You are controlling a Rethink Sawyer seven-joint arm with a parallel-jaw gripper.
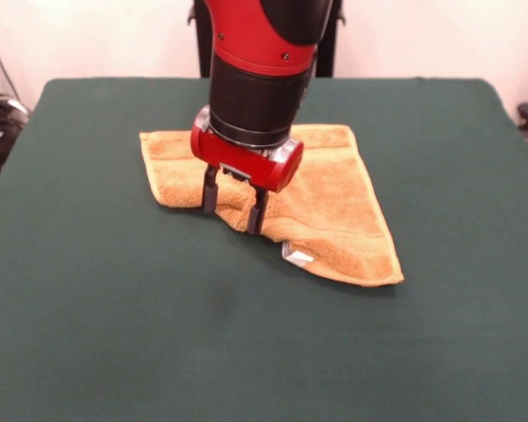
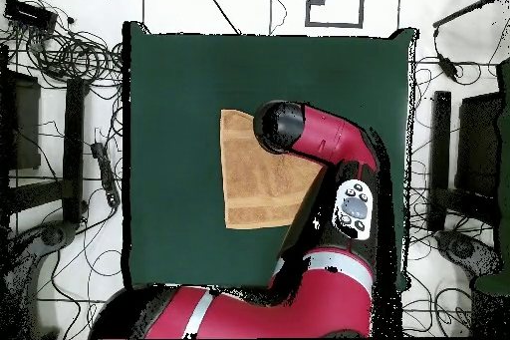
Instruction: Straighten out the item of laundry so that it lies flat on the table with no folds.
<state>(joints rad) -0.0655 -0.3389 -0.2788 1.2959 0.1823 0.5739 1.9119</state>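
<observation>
Tool (image 1: 234, 211) hovering above the front edge of the towel (image 1: 334, 220), its two fingers (image 1: 210, 195) spread apart, not yet clenched. The towel lies partly folded in an uneven four-sided shape on the table (image 1: 114, 334), mostly behind and to one side of the tool, its long point trailing away toward the white tag (image 1: 297, 256).

- The arm (image 1: 262, 53) is coming down into the front view from above, its red and black wrist section standing close to vertical.
- A red collar is sitting at the bottom of the black wrist cylinder, tilting slightly.
- The gripper (image 1: 233, 202) is pointing straight down beneath that collar, its two dark fingers (image 1: 210, 191) hanging apart with a clear gap showing between them.
- In the overhead view the arm (image 2: 329, 142) is reaching from the base at the bottom, bending at an elbow and ending in a rounded black and red head.
- The gripper itself is lying hidden under that head in the overhead view.
</observation>
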